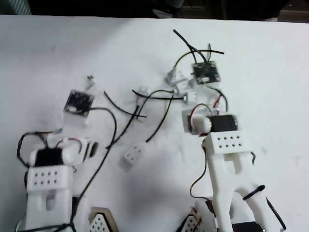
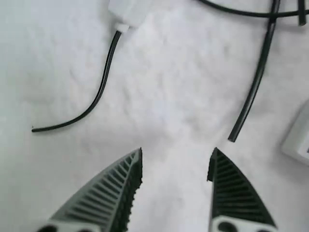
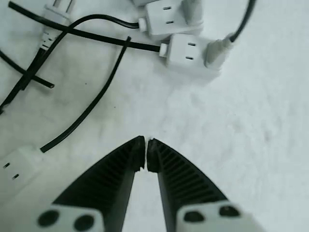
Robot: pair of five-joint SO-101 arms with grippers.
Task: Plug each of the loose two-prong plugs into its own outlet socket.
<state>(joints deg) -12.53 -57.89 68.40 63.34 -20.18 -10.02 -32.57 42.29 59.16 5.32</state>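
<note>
White table top [image 2: 169,96] lies bare right under both arms. Closest in, the left pincer [image 2: 177,153] is spread wide and holds nothing, with just table between its tips. The right pincer [image 3: 146,143] is pinched tight, and it holds nothing too.

A bit farther out, a loose socket [image 1: 133,154] lies between the two arms, with a black cord [image 1: 159,126] running off it. Past that sits a small white plug [image 3: 57,10], out in the middle of the table. Its two prongs point away from the arms, toward the far edge, and its cord trails back toward them. Farthest off, three far sockets [image 3: 186,50] lie just beside each other, ahead of the right pincer.

I think the right arm is the nearer one to the plug. It would have to open up first, then come in across the plug's thin sides, not its ends.
</note>
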